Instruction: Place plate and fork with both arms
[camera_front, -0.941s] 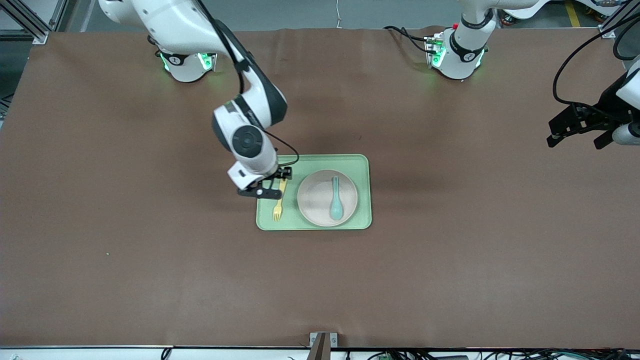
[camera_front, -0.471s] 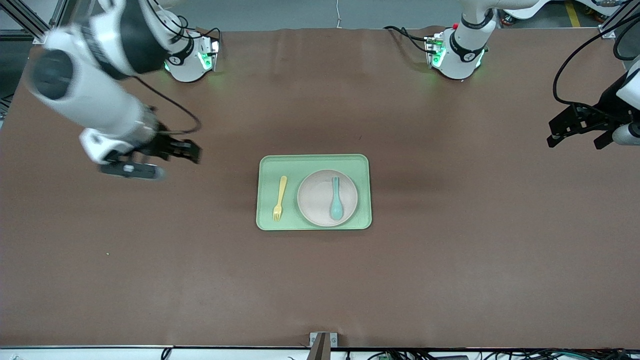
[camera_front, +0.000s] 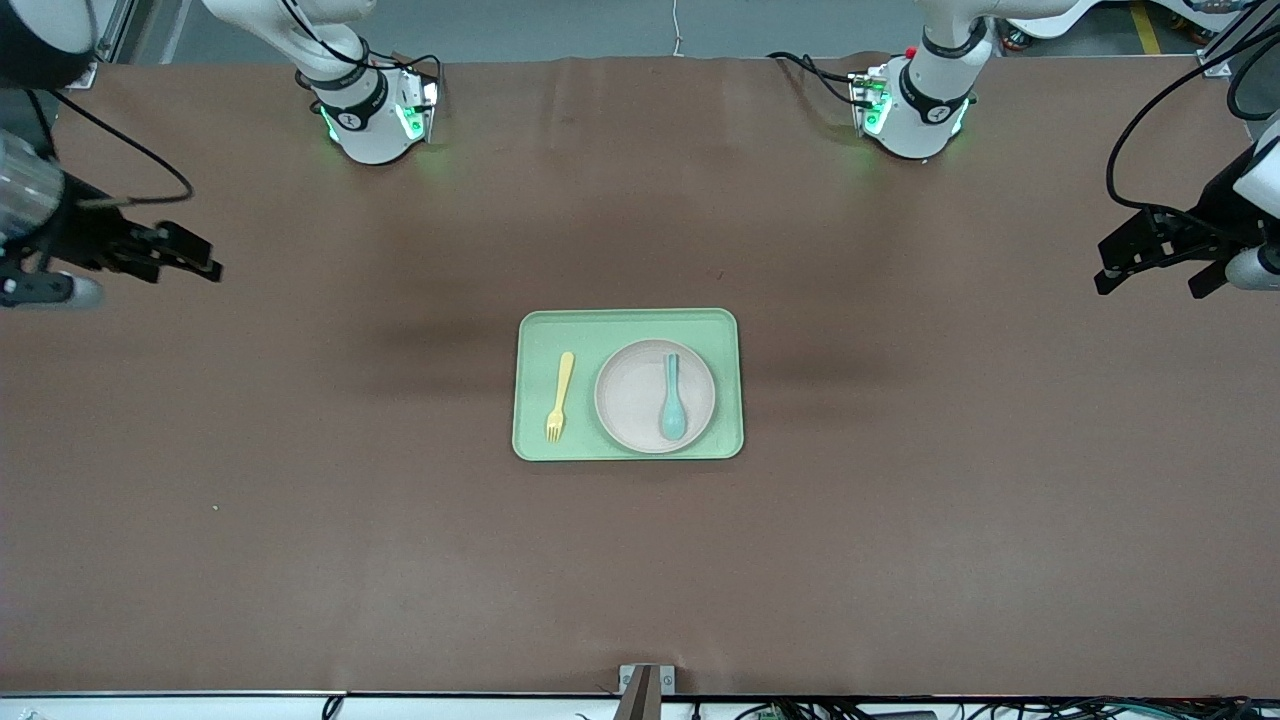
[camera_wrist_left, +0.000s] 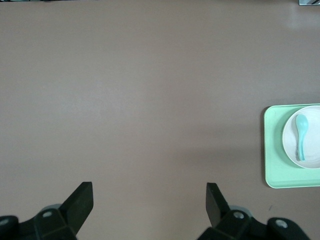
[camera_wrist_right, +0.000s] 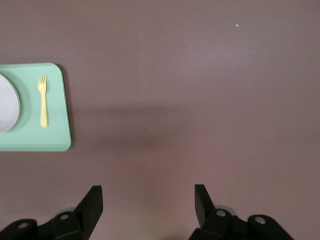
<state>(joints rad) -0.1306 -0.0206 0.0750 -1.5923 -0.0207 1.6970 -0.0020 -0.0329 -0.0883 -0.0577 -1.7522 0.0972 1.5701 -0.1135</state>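
1. Plate + fork lie on green tray, mid bench; spoon on plate.
2. Fork's long axis runs toward cam, beside plate, on right arm's side.
3. Right gripper & left gripper: fingers wide, empty, over bench ends, well apart from tray.

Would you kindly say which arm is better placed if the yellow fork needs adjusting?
Probably the right: the pastel-yellow plastic fork lies toward its end of the light-green tray. Right gripper and left gripper both hover open.
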